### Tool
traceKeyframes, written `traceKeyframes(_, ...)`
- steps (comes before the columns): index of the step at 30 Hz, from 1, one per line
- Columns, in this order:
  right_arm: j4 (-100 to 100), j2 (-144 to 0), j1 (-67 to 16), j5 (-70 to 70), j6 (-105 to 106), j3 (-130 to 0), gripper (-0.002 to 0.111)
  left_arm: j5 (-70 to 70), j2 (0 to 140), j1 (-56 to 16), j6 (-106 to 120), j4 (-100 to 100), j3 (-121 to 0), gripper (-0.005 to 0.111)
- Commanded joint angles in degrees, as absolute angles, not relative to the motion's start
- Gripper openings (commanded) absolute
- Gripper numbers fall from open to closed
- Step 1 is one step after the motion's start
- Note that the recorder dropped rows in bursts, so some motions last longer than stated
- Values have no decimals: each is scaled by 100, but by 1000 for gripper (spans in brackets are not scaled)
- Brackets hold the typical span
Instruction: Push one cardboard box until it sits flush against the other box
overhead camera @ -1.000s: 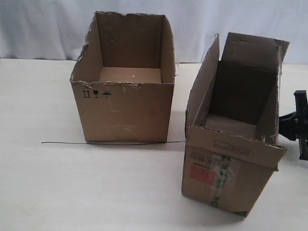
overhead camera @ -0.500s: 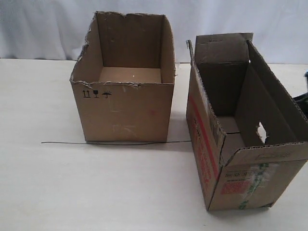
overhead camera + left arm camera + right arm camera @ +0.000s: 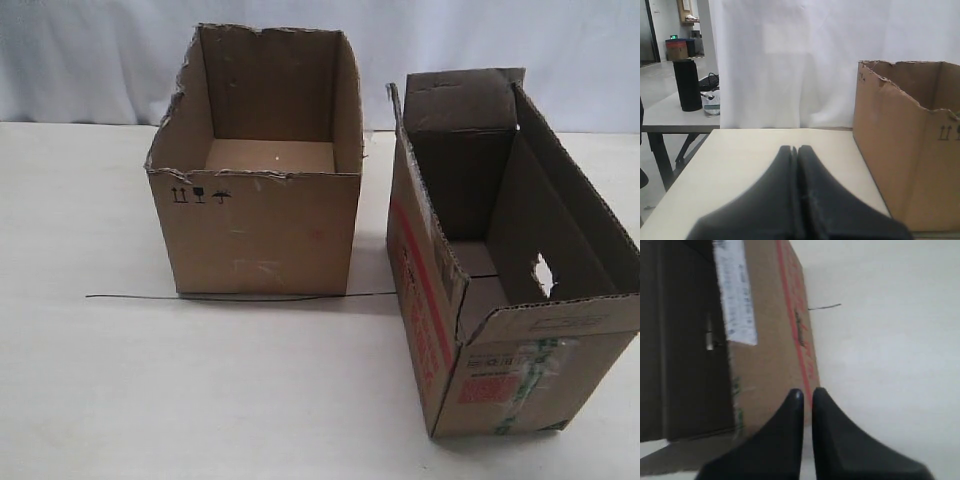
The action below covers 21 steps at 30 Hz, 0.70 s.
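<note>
The cardboard box (image 3: 500,300), narrow and long with a red label and green-striped tape on its front, stands at the right, red print along its left side. The other box (image 3: 260,200), wider with a torn rim and black symbols, stands left of it; a narrow gap separates them. Neither gripper appears in the exterior view. My left gripper (image 3: 796,150) is shut and empty over the table, with the other box (image 3: 910,160) off to one side. My right gripper (image 3: 807,392) is slightly open and empty, its tips clear of the cardboard box (image 3: 765,340).
A thin dark wire (image 3: 240,296) lies on the pale table (image 3: 150,400) along the front foot of the other box and shows as the wire (image 3: 825,306) in the right wrist view. A white curtain (image 3: 100,60) hangs behind the table.
A second ago the cardboard box stood tilted the other way with the right gripper at the exterior view's right edge. It has swung round, red side facing the other box; the gripper has left that view.
</note>
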State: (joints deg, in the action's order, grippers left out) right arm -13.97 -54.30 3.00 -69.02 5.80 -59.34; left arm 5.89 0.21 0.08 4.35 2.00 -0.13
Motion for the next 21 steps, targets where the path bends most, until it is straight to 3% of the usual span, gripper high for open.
traceKeyframes(1,-2014,-4356,-637,-6996,103,-5515,5,561,0,33,427,215,0,0)
traceKeyframes(4,-2564,-4118,-1514,-6996,-266,-5148,5,561,0,33,427,215,0,0)
traceKeyframes(12,-1337,-4369,-3961,-6996,-2309,-3917,5,561,0,33,427,215,0,0)
traceKeyframes(16,-794,-4677,-4520,-5888,-2816,-3445,5,537,0,33,427,205,0,0)
traceKeyframes(21,-49,-5476,-4611,-4896,-3140,-3306,5,537,0,33,427,205,0,0)
